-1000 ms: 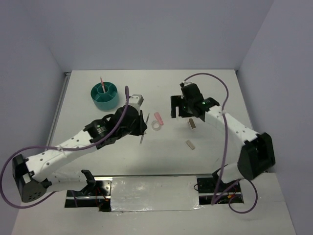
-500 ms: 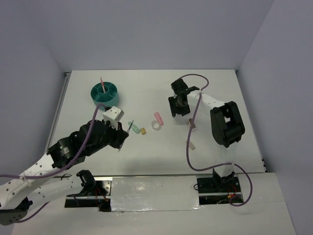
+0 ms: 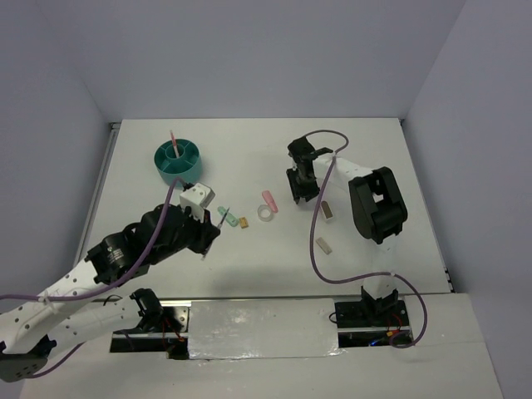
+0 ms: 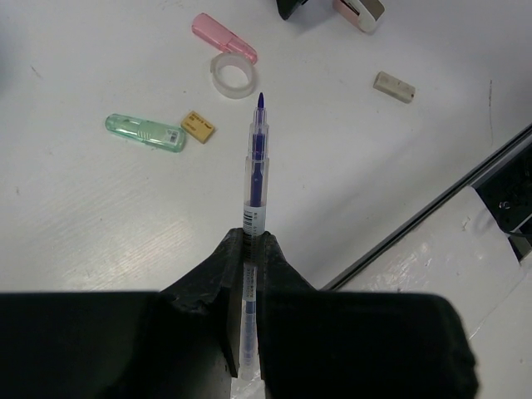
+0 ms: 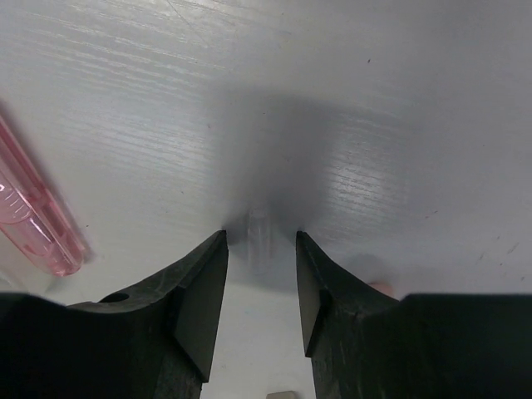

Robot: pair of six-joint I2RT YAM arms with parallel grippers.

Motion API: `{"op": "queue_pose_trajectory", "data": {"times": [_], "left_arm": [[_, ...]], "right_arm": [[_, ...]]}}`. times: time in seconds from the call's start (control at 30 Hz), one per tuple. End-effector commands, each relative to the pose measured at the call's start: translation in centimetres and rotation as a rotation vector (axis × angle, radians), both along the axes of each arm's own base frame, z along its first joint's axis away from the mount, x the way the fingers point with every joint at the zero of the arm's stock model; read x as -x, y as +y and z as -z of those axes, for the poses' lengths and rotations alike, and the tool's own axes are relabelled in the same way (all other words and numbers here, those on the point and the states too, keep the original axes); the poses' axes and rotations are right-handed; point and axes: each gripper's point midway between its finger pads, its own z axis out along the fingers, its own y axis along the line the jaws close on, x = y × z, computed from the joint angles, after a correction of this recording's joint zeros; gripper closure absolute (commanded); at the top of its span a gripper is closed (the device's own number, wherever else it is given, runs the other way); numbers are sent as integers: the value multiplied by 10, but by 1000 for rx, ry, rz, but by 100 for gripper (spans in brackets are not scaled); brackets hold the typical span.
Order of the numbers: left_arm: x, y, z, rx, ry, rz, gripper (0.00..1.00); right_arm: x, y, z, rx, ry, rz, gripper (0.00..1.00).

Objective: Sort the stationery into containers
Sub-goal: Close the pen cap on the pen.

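White tabletop [image 3: 249, 150] boxed in by three pale walls [image 3: 266, 58].
Walls plain lavender-grey, evenly lit, shadows soft. Metal rail [image 3: 103, 179] runs along the tabletop's left edge; silvery sheet [image 3: 262, 328] lies flat at the near edge.

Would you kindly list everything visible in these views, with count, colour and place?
desk organizer: one, teal, far left of table
pink pen: one, standing in the organizer
clear pen: one, blue ink, in left gripper
mint-green block: one, mid-table
orange piece: one, beside mint-green block
tape ring: one, white, next to pink block
pink block: one, mid-table
brown block: one, right of centre
beige block: one, nearer the arms
table: one, white
left gripper: black, shut on clear pen
right gripper: black, open, low over table
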Motion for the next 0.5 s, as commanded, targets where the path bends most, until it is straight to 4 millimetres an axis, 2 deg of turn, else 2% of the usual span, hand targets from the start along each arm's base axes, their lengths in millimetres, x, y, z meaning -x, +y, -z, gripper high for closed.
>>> {"op": "queue_pose_trajectory", "data": {"times": [0.0, 0.17, 0.27, 0.4, 0.43, 0.47], "left_arm": [[0, -3, -10, 29, -38, 28, 100], [-1, 0, -11, 32, -44, 16, 100], [-1, 1, -12, 35, -47, 17, 100], [-1, 0, -9, 30, -39, 19, 100], [-1, -1, -10, 32, -39, 20, 100], [-1, -1, -8, 29, -36, 22, 100]], "right_arm": [[-13, 8, -2, -8, -15, -20, 55], [-7, 7, 1, 0, 1, -17, 60], [-2, 10, 4, -6, 12, -27, 72], [-2, 14, 10, -12, 20, -49, 77], [-1, 14, 14, -11, 30, -58, 84], [-2, 14, 15, -12, 31, -59, 100]]}}
